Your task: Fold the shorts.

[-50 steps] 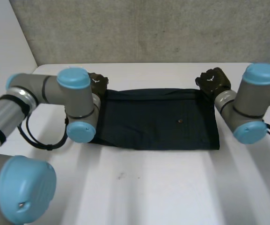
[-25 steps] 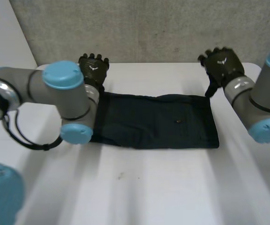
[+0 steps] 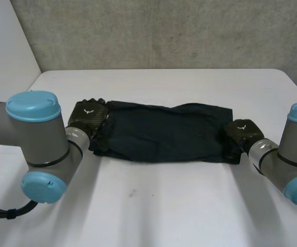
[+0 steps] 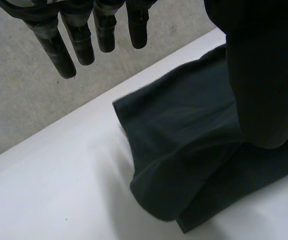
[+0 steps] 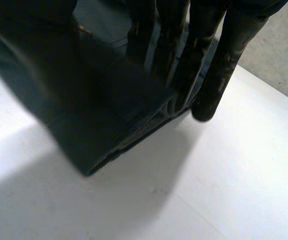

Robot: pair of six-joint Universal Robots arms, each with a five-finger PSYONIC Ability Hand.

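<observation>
White table (image 3: 158,206) carried the dark shorts (image 3: 158,131), which lay as a long, slightly rumpled band across its middle, running from 9 o'clock to 3 o'clock in the head view. Stacked layers showed at both ends in the wrist views, so a first lengthwise fold looked to be done; the band was not yet folded end to end, and that step, judging by the cloth's length, was what was left. The left hand (image 3: 86,116) sat at the band's 9 o'clock end, held above the bunched cloth there; its fingers (image 4: 79,45) were straight and spread, held off the cloth and clamped on nothing. The right hand (image 3: 241,133) sat at the band's 4 o'clock corner; its fingers (image 5: 203,75) were straight too, their tips down at the cloth's edge, one beside it on the bare table, with no pinch to be seen. Neither end looked gripped, so the closing fold appeared not to have begun.
</observation>
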